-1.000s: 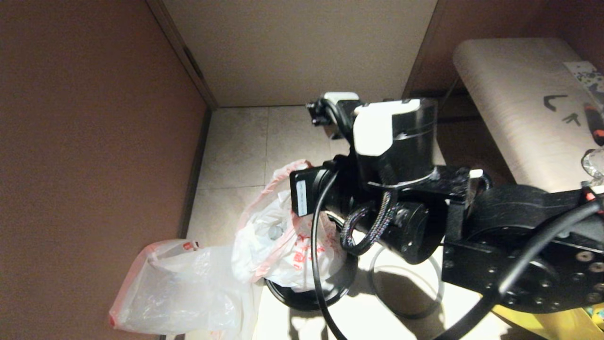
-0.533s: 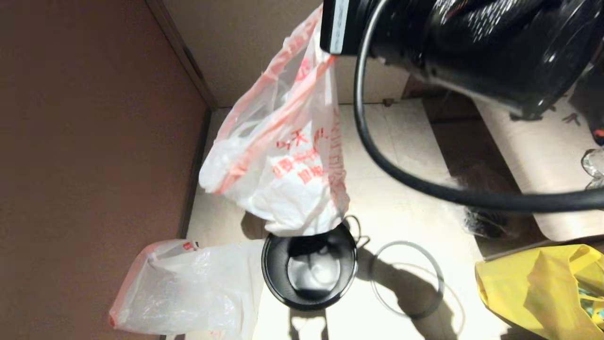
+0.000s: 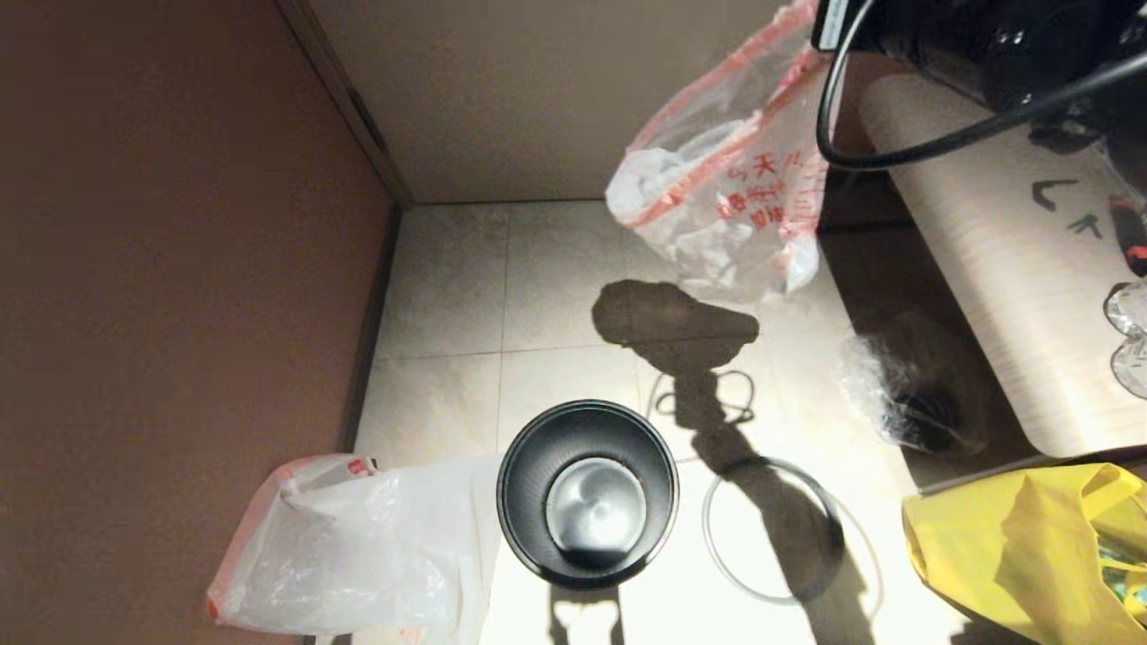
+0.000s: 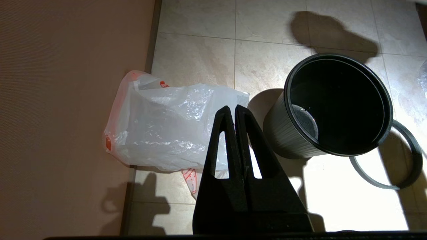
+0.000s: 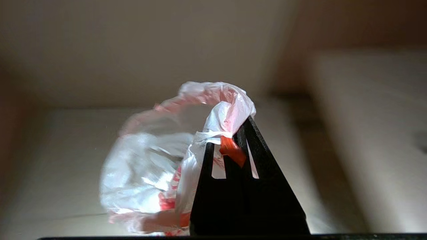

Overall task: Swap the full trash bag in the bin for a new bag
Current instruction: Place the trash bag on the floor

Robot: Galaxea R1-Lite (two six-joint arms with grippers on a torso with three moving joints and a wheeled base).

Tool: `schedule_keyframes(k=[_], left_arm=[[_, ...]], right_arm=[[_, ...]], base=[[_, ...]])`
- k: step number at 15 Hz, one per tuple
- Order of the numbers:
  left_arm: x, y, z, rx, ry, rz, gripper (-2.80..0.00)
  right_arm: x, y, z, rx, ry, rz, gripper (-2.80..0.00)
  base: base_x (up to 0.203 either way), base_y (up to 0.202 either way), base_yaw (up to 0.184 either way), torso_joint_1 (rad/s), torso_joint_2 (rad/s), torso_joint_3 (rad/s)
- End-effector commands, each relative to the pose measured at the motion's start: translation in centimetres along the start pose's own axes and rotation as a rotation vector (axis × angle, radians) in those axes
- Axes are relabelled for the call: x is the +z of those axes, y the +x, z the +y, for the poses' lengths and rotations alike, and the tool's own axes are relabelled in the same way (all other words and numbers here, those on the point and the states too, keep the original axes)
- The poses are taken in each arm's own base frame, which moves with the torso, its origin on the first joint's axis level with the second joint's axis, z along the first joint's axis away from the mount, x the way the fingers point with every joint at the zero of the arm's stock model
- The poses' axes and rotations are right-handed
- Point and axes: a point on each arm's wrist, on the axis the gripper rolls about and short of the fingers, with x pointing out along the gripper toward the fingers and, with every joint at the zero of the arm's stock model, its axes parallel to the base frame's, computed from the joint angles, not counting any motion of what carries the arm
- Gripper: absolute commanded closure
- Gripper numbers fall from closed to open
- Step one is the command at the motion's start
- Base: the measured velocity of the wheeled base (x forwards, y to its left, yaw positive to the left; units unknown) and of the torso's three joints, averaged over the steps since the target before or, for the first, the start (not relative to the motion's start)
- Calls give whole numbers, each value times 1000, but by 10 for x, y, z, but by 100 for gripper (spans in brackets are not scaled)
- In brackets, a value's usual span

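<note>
The full trash bag (image 3: pixel 726 197) hangs in the air at the upper right, well away from the bin, with red print showing through it. My right gripper (image 5: pixel 243 130) is shut on its bunched pinkish-red edge (image 5: pixel 230 150), and the bag (image 5: pixel 150 160) dangles below it. The black bin (image 3: pixel 529 466) stands empty on the floor. Its grey hoop (image 3: pixel 771 528) lies flat to its right. The new bag (image 3: pixel 358 546) lies wrinkled on the floor left of the bin. My left gripper (image 4: pixel 234 108) is shut and empty, above the floor between the new bag (image 4: pixel 166 130) and the bin (image 4: pixel 287 133).
A brown wall (image 3: pixel 179 269) runs close along the left. A pale wooden bench (image 3: pixel 1004 251) stands at the right, with a clear crinkly bag (image 3: pixel 905 394) on the floor beside it and a yellow bag (image 3: pixel 1030 537) nearer. The shadow of a thin cable loop (image 3: pixel 708 399) lies behind the bin.
My right arm has lifted the full trash bag out of the bin and swung it up and to the right. The bin's empty inside now shows.
</note>
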Motion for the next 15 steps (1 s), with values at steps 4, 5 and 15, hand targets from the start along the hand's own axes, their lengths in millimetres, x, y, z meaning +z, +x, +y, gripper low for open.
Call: schedule_keyframes(k=[4,5,15], left_arm=[[0,0,0,2,-1,0,0],[0,0,0,2,-1,1,0],[0,0,0,2,-1,0,0]], right_arm=[[-161,101,-45,-219,-127,269,0],[-199,115,-56,-249,-148,331,0],[-452,124,-126,-416,-231,750,0]], base=[[0,0,0,0,0,0],[0,0,0,0,0,0],[0,0,0,0,0,0]])
